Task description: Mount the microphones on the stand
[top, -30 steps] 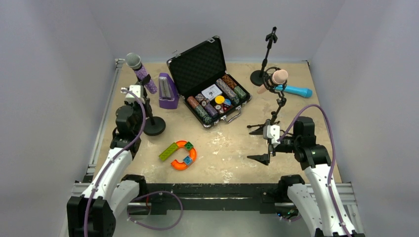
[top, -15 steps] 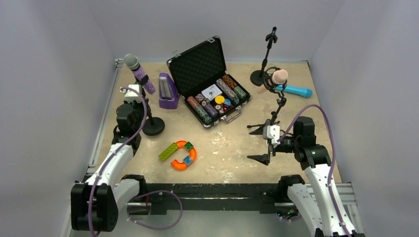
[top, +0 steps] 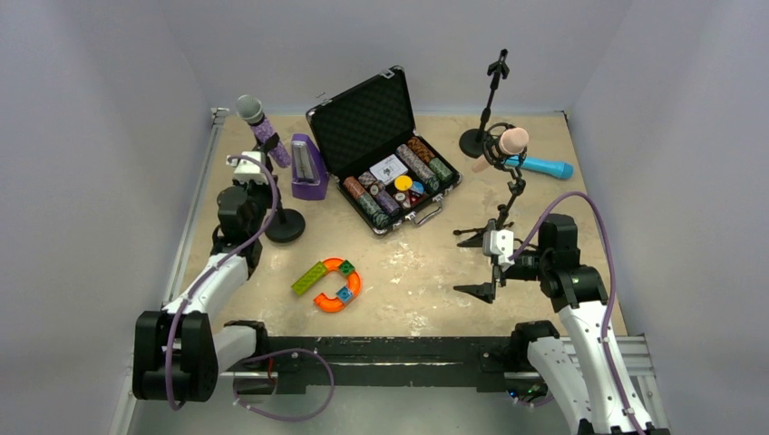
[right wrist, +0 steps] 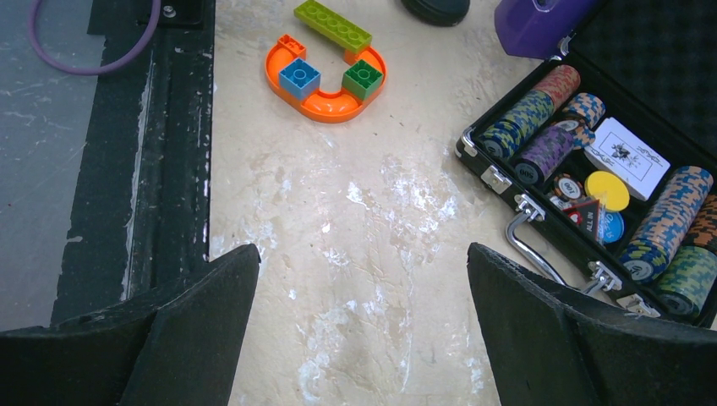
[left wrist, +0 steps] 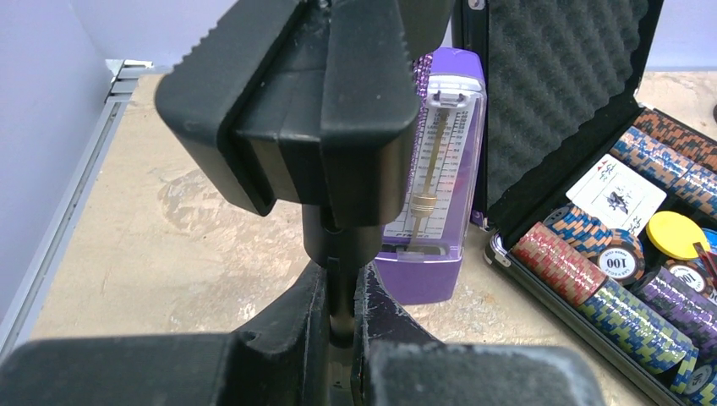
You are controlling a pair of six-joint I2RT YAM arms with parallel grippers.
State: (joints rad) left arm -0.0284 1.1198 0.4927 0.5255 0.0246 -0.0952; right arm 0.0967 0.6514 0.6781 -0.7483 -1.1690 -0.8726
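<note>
At the far left of the surface [top: 408, 263], the left end effector [left wrist: 341, 313] is fully closed, its two fingers [left wrist: 296, 326] pinching the thin black pole of a round-based stand [top: 285, 225]. The purple microphone [top: 263, 131] sits in the clip at the top of this stand, tilted, with its silver mesh head up and toward the rear left corner. Just right of that stand is a purple metronome [top: 308, 168], upright and beside the left side of an open black case [top: 363, 113]. The case lies with its foam-lined lid raised, and rows of poker chips [top: 399, 186] and a few cards fill its tray. Nearer the arms, an orange horseshoe-shaped toy [top: 337, 288] lies flat with small bricks set in it and a green brick [top: 308, 277] at its left end.

Right of centre stands a tripod stand [top: 510, 192] with the pink microphone [top: 508, 143] in its clip, tilted with its head up to the right. The right end effector [right wrist: 363, 330] hangs just beside this stand's lower pole with its fingers spread wide and nothing between them. Behind the pink one, the blue microphone [top: 544, 167] lies flat on the surface. A third stand [top: 491, 95] with a round base rises at the rear.
</note>
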